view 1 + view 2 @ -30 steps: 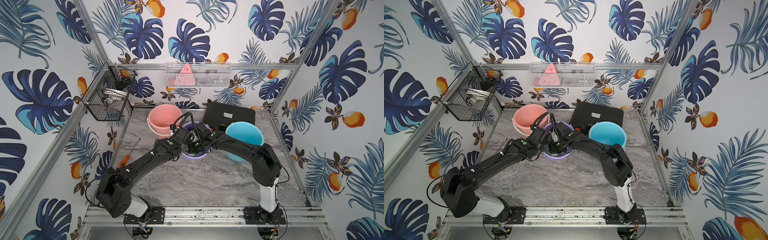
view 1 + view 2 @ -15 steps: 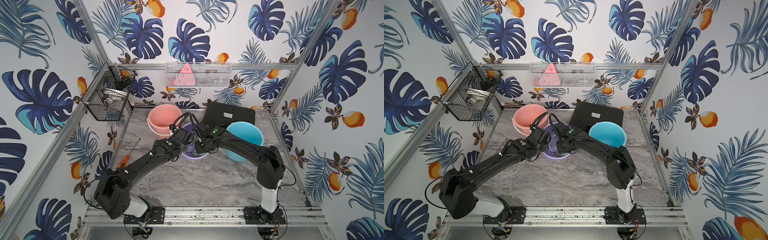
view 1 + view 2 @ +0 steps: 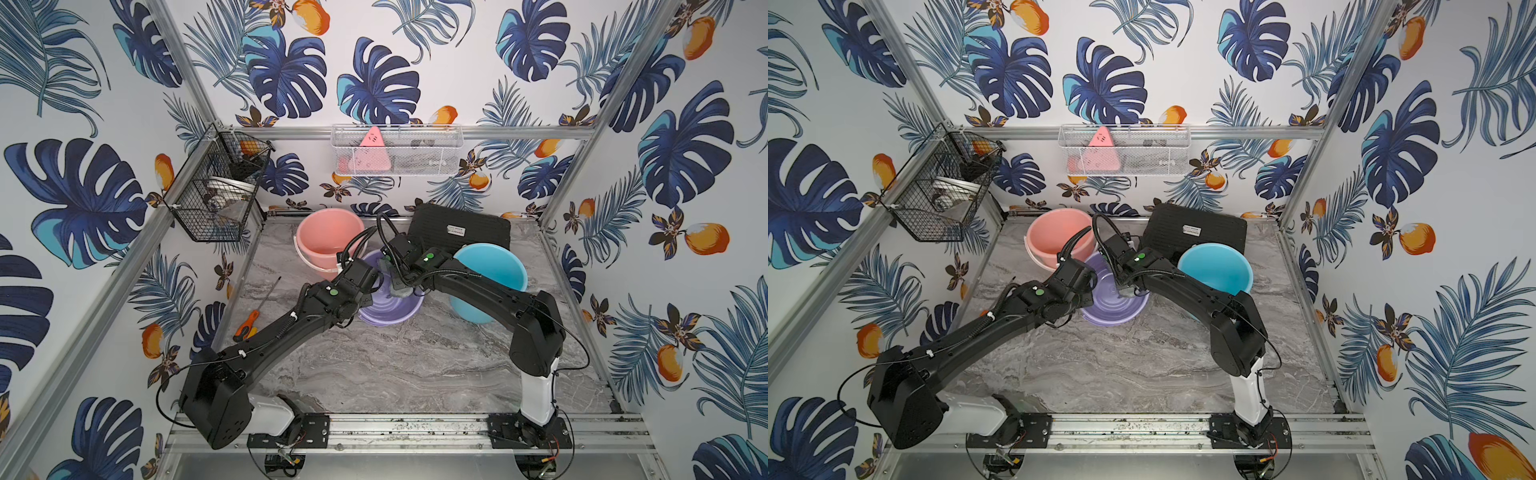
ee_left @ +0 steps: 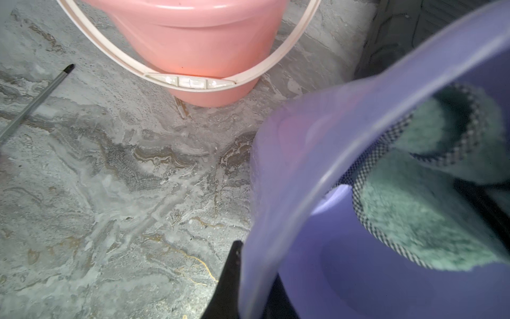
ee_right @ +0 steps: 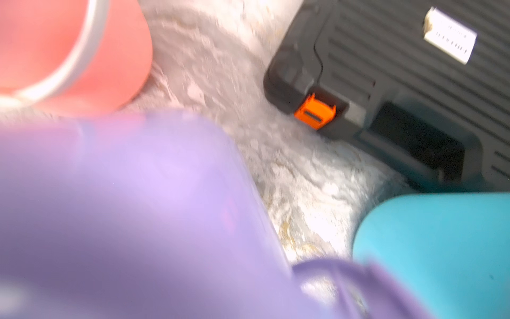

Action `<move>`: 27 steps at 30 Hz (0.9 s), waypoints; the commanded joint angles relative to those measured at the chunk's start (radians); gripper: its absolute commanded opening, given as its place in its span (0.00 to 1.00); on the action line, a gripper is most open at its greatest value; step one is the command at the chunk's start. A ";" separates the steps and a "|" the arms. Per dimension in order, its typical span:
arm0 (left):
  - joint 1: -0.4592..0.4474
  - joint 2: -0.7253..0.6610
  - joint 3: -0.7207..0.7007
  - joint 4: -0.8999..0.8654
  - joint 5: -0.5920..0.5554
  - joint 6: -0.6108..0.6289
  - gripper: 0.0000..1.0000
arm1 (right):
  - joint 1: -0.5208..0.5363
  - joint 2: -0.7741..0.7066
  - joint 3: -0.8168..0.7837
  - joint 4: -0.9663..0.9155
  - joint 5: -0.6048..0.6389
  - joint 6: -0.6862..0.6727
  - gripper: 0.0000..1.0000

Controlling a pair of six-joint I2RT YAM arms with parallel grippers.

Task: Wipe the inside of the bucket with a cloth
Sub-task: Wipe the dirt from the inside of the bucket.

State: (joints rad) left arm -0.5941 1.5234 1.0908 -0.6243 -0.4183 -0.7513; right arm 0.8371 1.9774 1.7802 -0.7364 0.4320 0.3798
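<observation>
The purple bucket (image 3: pixel 390 312) stands mid-frame on the counter (image 3: pixel 415 365) in both top views, between a pink bucket (image 3: pixel 328 237) at upper left and a blue bucket (image 3: pixel 494 266) at right. The left hand (image 4: pixel 254 290) is clamped on the purple rim, one finger outside the wall and one inside. The right hand (image 3: pixel 397 284) reaches into the bucket, closed on the cloth (image 4: pixel 414 215) (pale green, with a checked hem), which sits inside against the wall near the rim. A black case (image 3: pixel 461 226) lies behind. A screwdriver (image 3: pixel 253 316) lies at left.
</observation>
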 commanded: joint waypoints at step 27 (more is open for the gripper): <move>-0.032 -0.025 0.012 -0.114 -0.060 -0.032 0.00 | 0.071 -0.188 -0.158 0.085 0.248 -0.060 0.00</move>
State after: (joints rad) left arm -0.6262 1.5032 1.0901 -0.6643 -0.4419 -0.7650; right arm 0.9077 1.8248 1.6489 -0.5785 0.6052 0.3168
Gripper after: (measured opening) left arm 0.122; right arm 0.067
